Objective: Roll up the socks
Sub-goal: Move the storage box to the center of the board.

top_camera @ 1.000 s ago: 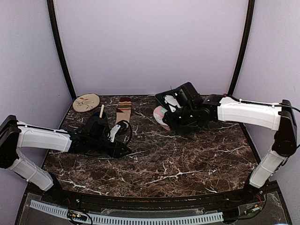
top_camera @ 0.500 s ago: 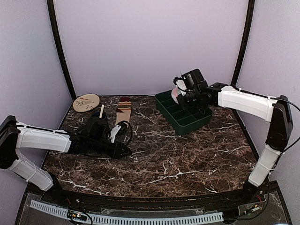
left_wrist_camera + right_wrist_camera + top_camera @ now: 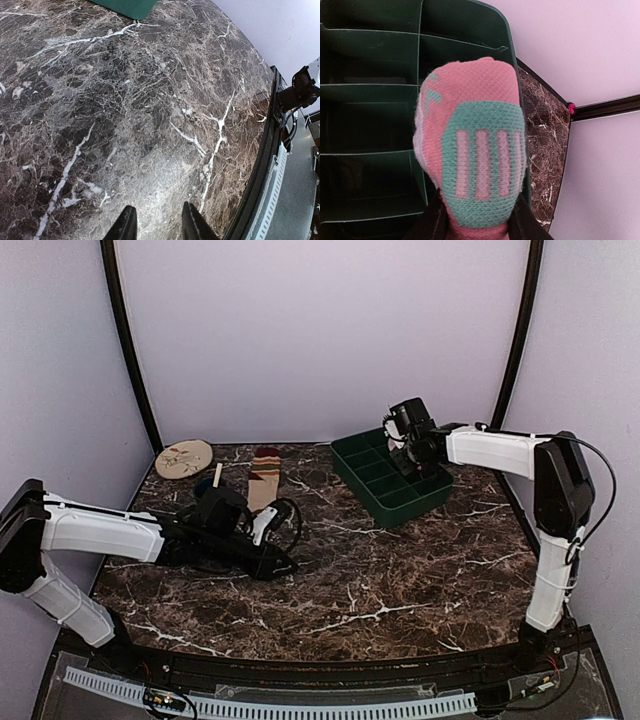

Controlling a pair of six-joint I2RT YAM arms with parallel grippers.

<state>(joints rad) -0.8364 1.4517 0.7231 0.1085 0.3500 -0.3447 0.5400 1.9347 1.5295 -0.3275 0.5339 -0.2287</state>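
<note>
A rolled pink sock (image 3: 470,150) with a teal patch and pale stripes fills the right wrist view. My right gripper (image 3: 476,222) is shut on its lower end and holds it above the compartments of a green tray (image 3: 370,100). From above, that gripper (image 3: 405,432) hangs over the tray's far right part, and the sock is hidden behind it. The tan striped sock (image 3: 264,475) lies flat on the marble at the back left. My left gripper (image 3: 283,565) is low over the table in front of that sock; its fingers (image 3: 127,227) stand open over bare marble.
The green divided tray (image 3: 372,490) stands at the back right of the marble table (image 3: 400,580). A round beige patterned plate (image 3: 184,457) lies in the back left corner. The table's front edge and a cable rail (image 3: 280,170) run close to the left gripper.
My right gripper lifted the pink sock from the table beside the tray and carried it back over the tray's far right. The left arm slid slightly to the right.
</note>
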